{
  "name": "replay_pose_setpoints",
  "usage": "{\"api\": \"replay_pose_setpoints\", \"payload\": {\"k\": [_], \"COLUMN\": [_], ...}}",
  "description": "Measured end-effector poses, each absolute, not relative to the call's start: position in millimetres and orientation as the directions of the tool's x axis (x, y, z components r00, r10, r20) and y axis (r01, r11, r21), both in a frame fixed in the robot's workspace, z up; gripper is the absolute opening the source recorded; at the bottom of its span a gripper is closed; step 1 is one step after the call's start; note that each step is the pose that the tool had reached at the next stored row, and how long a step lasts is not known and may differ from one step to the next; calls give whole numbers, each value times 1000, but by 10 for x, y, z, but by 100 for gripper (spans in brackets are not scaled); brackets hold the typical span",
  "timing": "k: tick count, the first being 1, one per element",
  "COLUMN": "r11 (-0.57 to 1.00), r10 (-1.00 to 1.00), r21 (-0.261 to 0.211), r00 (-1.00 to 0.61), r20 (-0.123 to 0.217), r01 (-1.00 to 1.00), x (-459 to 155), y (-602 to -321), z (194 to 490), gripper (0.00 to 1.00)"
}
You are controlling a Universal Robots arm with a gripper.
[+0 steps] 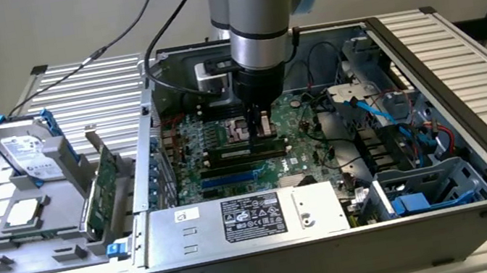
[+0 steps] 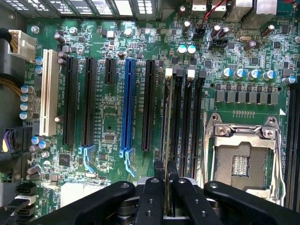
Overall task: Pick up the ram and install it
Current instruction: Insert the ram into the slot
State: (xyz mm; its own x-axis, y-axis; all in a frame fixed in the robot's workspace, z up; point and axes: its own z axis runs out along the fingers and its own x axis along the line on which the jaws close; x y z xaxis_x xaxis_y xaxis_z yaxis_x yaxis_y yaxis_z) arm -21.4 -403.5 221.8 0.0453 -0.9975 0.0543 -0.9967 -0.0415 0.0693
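The ram (image 2: 168, 122) appears edge-on in the wrist view as a thin green stick. It runs lengthwise along a black memory slot (image 2: 178, 117) on the motherboard (image 2: 117, 42). My gripper (image 2: 168, 176) is shut on it, with a black finger (image 2: 151, 197) pressed against each side. In the exterior view the gripper (image 1: 256, 121) hangs low inside the open computer case (image 1: 434, 40), just above the memory slots (image 1: 246, 152). I cannot tell whether the ram is seated in the slot or hovering just over it.
The open CPU socket (image 2: 241, 159) lies beside the memory slots, and expansion slots (image 2: 129, 108) lie on the other side. The power supply (image 1: 247, 218) fills the case front, with cables (image 1: 386, 110) on the exterior view's right. Outside at the left a grey holder (image 1: 8, 254) carries a hard drive (image 1: 31, 152) and a green card (image 1: 99, 185).
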Motion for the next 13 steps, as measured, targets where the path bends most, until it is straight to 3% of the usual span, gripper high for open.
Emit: {"api": "replay_pose_setpoints", "payload": {"k": [13], "r11": [-44], "r10": [-997], "r21": [69], "r00": [48], "r20": [55], "r01": [-997], "x": [-216], "y": [-4016], "z": [2177], "gripper": [14]}}
